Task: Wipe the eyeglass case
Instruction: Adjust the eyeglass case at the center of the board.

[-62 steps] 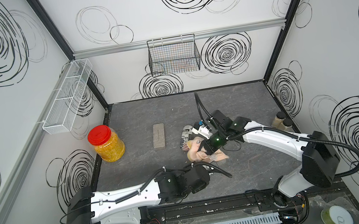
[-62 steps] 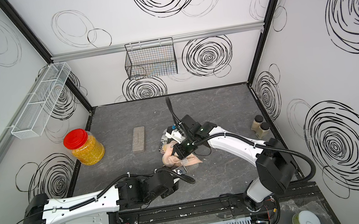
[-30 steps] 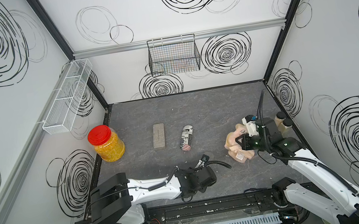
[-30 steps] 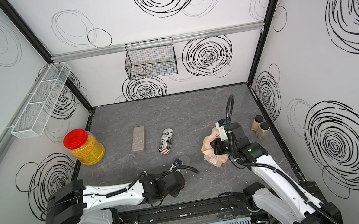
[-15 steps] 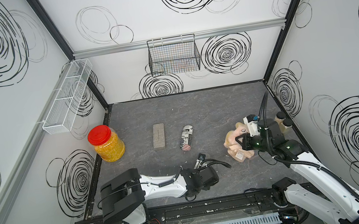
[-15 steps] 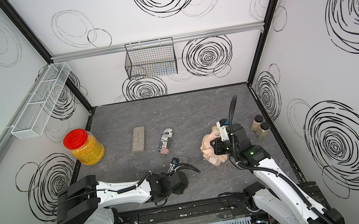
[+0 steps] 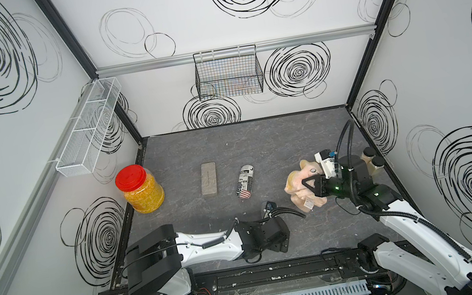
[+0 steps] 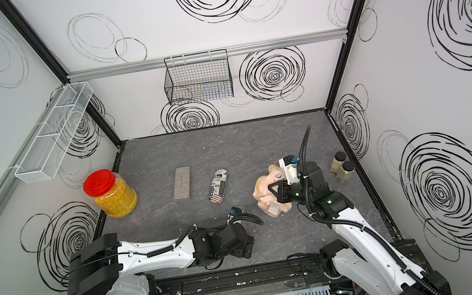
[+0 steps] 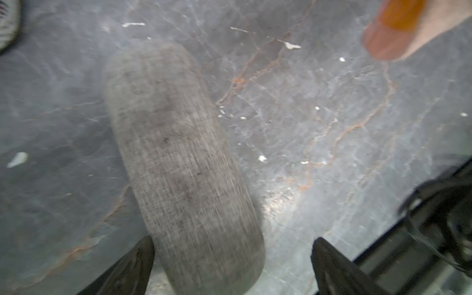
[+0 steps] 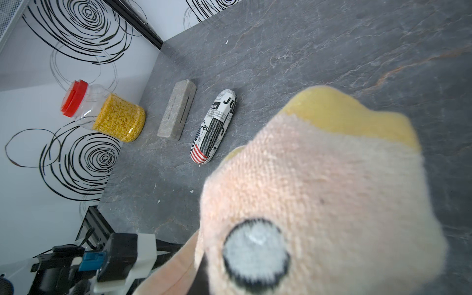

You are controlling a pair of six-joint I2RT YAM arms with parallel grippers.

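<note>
A grey felt eyeglass case (image 9: 178, 158) lies on the dark table, seen blurred in the left wrist view. Its near end sits between the wide-open jaws of my left gripper (image 9: 233, 241), close beside one fingertip (image 9: 143, 250) and apart from the opposite one. In both top views the left wrist (image 7: 269, 234) covers this case. My right gripper (image 7: 308, 185) is shut on a pink and yellow plush toy at the table's right. A newspaper-print case (image 7: 245, 182) and a beige-grey rectangular case (image 7: 209, 178) lie side by side at mid table.
A red-lidded jar of yellow grains (image 7: 140, 190) stands at the left edge. Two small bottles (image 7: 372, 158) stand by the right wall. A black wire basket (image 7: 228, 74) hangs on the back wall, a white wire shelf (image 7: 90, 129) on the left wall.
My left gripper has opened wider, and the arm has come down to the grey case. The right arm with the plush toy has barely shifted in the last second.
</note>
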